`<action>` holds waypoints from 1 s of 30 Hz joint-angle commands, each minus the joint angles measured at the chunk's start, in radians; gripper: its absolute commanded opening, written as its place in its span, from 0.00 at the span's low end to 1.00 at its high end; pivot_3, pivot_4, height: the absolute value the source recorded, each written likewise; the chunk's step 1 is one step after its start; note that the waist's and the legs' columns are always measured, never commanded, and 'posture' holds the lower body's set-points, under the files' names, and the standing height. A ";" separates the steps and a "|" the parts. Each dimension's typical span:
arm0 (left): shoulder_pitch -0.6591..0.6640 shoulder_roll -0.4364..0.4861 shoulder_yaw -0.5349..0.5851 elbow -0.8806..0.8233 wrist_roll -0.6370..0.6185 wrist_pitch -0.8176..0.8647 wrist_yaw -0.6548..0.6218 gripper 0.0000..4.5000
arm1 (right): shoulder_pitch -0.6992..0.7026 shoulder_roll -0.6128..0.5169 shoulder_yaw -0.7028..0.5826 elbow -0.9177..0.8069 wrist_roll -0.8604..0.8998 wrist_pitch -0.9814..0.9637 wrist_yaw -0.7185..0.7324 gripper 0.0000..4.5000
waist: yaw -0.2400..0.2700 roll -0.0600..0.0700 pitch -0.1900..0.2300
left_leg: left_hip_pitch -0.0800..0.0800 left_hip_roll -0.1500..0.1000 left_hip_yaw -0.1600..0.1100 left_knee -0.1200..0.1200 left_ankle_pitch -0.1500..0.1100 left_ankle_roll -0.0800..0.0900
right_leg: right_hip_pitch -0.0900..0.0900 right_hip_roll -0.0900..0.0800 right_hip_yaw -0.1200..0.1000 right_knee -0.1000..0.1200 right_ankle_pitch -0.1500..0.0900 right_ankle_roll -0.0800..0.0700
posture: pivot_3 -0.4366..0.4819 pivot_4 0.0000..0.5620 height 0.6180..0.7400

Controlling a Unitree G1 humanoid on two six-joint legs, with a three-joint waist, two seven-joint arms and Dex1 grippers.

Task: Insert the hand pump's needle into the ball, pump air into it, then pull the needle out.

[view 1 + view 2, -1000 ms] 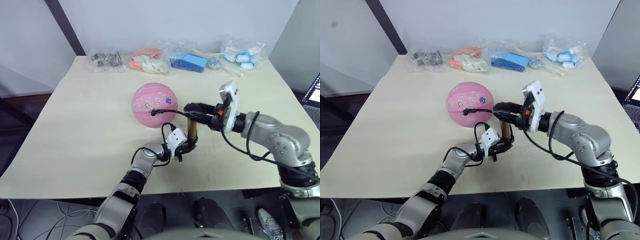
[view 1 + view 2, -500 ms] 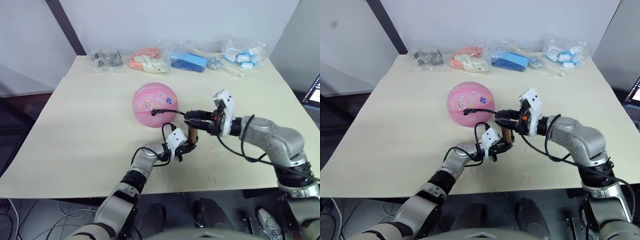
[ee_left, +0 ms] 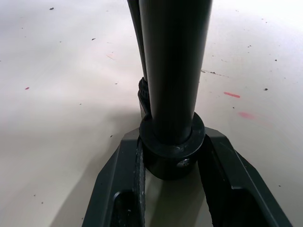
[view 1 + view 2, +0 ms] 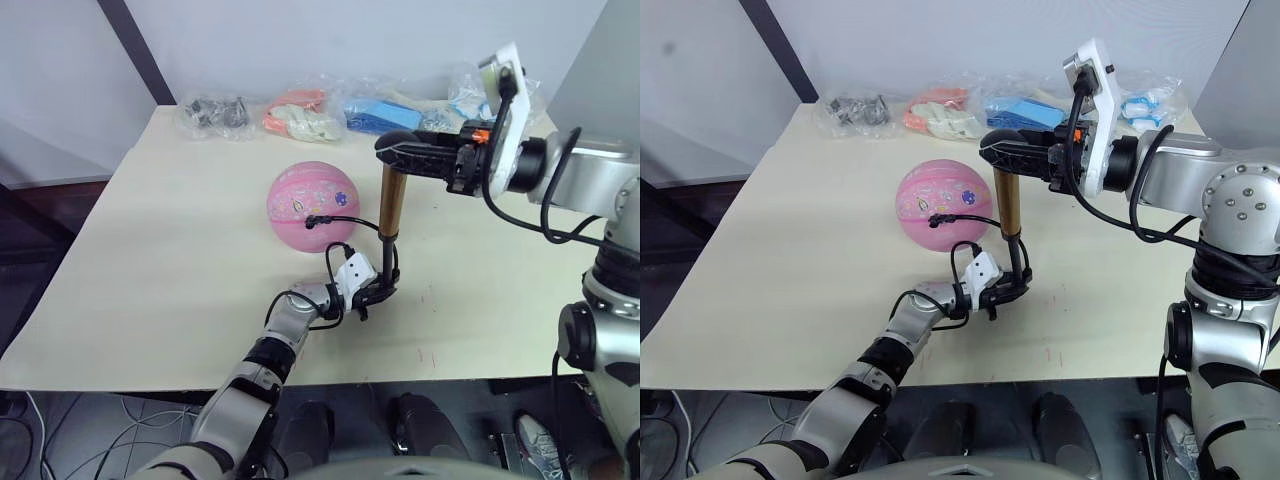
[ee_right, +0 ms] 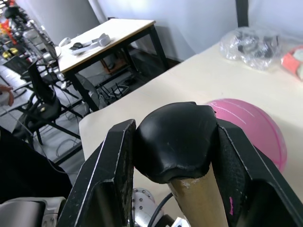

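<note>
Ball (image 4: 312, 206) sits mid-surface, pink, valve side toward you, with the thin black hose (image 4: 345, 218) running from its front face, so the needle end is at the ball; the pin itself is too small to make out. Your left tool (image 4: 372, 296) is low on the surface (image 4: 150, 260), just in front of the ball, fingers (image 3: 124, 189) clamped on the black base cap of the hand pump (image 4: 391, 200). Pump stands upright, brass barrel raised above a dark rod that runs down to the cap. Your right tool (image 4: 397, 152) is up high, fingers (image 5: 106, 175) closed on the black rounded knob at the top. Plastic bags (image 4: 300, 112) line the far edge.
</note>
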 commanded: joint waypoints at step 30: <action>0.047 0.026 -0.003 0.095 0.042 0.055 0.022 0.24 | 0.497 0.091 0.385 0.019 -0.465 -0.422 0.269 0.39 | -0.009 -0.008 -0.018 | 0.007 0.002 0.001 -0.001 0.000 0.000 | 0.004 0.003 0.001 0.000 0.000 0.000 | 0.48 0.27 1.00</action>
